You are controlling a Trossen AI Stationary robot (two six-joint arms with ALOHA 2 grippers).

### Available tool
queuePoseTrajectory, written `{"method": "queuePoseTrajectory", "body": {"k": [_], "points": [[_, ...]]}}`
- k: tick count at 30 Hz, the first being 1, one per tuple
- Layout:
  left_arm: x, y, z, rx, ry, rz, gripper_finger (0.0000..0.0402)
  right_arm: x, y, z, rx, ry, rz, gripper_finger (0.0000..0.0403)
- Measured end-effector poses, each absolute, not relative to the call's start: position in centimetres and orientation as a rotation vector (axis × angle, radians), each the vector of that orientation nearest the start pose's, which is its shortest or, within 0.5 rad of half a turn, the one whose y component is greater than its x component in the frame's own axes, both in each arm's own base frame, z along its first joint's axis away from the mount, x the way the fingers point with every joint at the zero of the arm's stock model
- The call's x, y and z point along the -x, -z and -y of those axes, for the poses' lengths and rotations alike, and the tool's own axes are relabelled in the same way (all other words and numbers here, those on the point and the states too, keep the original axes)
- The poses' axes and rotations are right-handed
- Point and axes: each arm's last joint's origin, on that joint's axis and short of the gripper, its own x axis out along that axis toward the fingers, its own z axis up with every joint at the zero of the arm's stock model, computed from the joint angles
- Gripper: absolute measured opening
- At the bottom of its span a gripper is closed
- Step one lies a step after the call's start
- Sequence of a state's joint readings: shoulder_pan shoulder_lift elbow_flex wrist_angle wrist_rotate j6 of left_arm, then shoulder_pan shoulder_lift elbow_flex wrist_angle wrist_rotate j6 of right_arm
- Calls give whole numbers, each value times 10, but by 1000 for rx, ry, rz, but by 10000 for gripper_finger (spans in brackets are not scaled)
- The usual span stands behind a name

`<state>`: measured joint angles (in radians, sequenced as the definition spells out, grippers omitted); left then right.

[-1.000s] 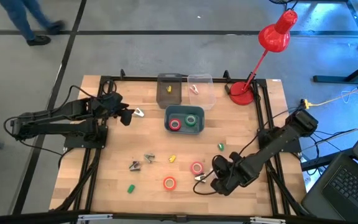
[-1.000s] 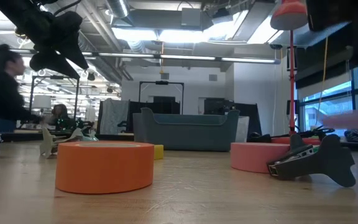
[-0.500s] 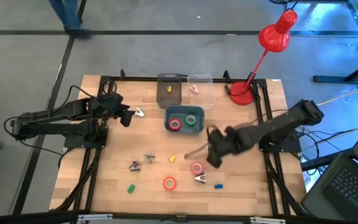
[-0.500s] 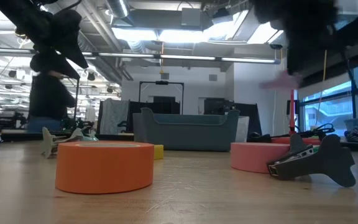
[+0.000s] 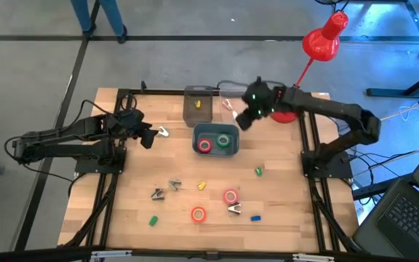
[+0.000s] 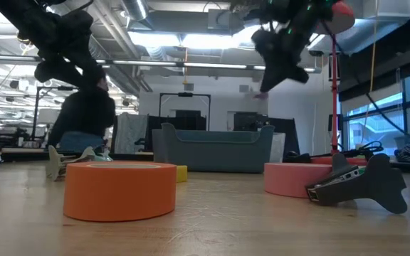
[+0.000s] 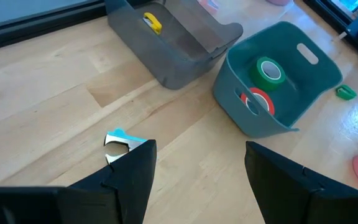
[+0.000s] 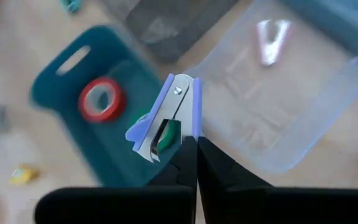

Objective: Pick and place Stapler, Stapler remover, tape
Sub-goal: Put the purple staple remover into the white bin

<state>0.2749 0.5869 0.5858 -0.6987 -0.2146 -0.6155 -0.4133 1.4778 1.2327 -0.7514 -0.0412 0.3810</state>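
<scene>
Pale wooden worktop (image 5: 144, 182) carries the whole job. Above its far middle, a small blue-and-silver staple remover (image 8: 166, 118) hangs clamped in the right gripper's (image 5: 244, 118) jaws, between the teal tape bin (image 5: 216, 140) and the clear plastic tray (image 5: 236, 110), where another remover (image 8: 270, 34) already lies. It looks light, stiff and smooth, so the pinch at its open end seems safest. Pink tape (image 5: 230, 196) and orange tape (image 5: 198, 214) wait near the front. The left gripper (image 5: 145, 137) hovers with jaws apart over another remover (image 7: 118, 142).

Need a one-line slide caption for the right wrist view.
Right gripper carries a blue staple remover above the clear bin.
</scene>
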Motion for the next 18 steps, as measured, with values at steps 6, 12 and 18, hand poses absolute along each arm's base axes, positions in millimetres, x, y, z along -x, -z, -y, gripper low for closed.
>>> {"method": "queuePoseTrajectory", "body": {"k": [6,12,18], "points": [[-113,-248,-38,590,-669,-543,235,-276,-268,171,-630,567,-823,0],[-113,-248,-38,572,-663,-546,235,-286,-232,193,-687,547,-895,0],[-116,-252,-39,573,-656,-485,235,-303,-210,204,-639,508,-984,0]]}}
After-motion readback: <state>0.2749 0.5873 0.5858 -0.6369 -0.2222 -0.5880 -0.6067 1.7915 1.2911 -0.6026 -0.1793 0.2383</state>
